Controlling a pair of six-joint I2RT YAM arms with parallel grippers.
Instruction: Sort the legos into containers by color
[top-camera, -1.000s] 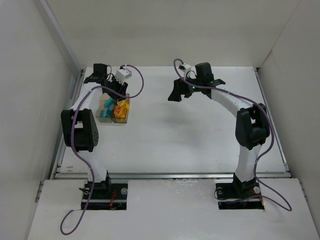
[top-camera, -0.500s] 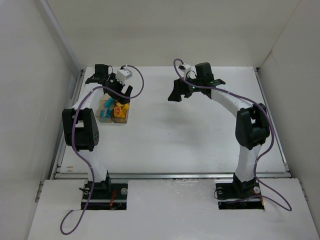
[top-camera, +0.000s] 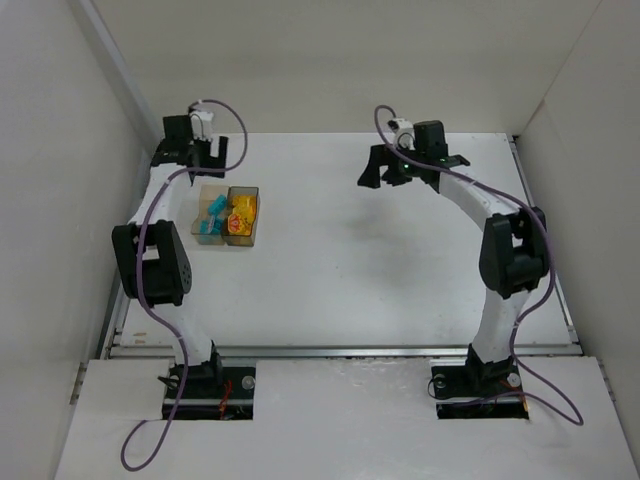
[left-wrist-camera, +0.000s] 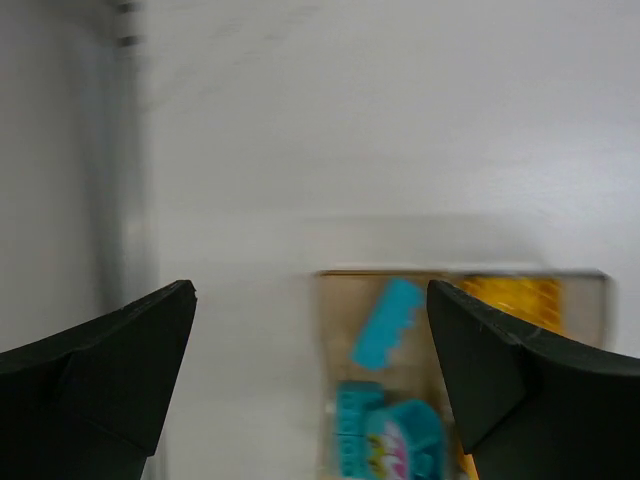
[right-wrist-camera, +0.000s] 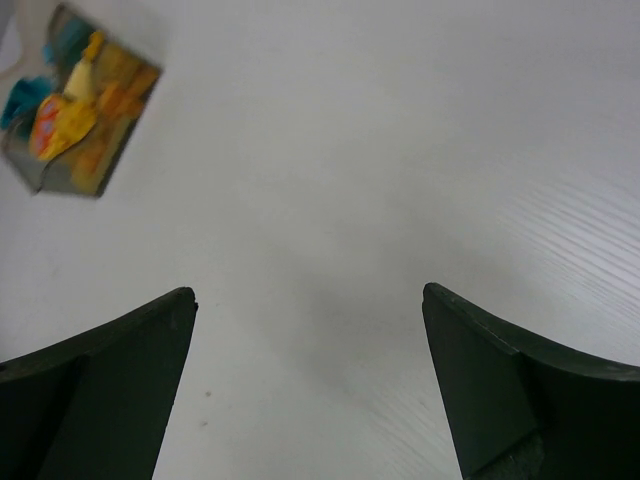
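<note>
At the far left of the worktop (top-camera: 330, 270) the left tool (left-wrist-camera: 310, 290) hangs released, its two dark fingers spread wide with nothing between them. It sits at the far side of the containers (top-camera: 248, 238), clear of their rim, and its wrist view, which is blurred, looks down on them. The two joined boxes stand near the left edge. The left compartment holds the cyan legos (left-wrist-camera: 388, 322), the right compartment holds the yellow and orange legos (top-camera: 240, 212), and one printed piece seems to lie close to the dividing wall. I cannot tell which side of it that piece is on.

No loose brick shows on the open worktop to the right of the boxes, so the sorting looks about finished and the step in hand is probably pulling the left arm away. To do that well, lift before travelling, so that neither finger catches the thin rim and drags the light boxes or tips a brick out. Keep the fingers spread, move off toward the far left rather than across the boxes, and check the piece at the divider from above.

Over on the right, well apart from the boxes, the right tool (right-wrist-camera: 308, 290) hovers over bare worktop, released and empty. It need not move
</note>
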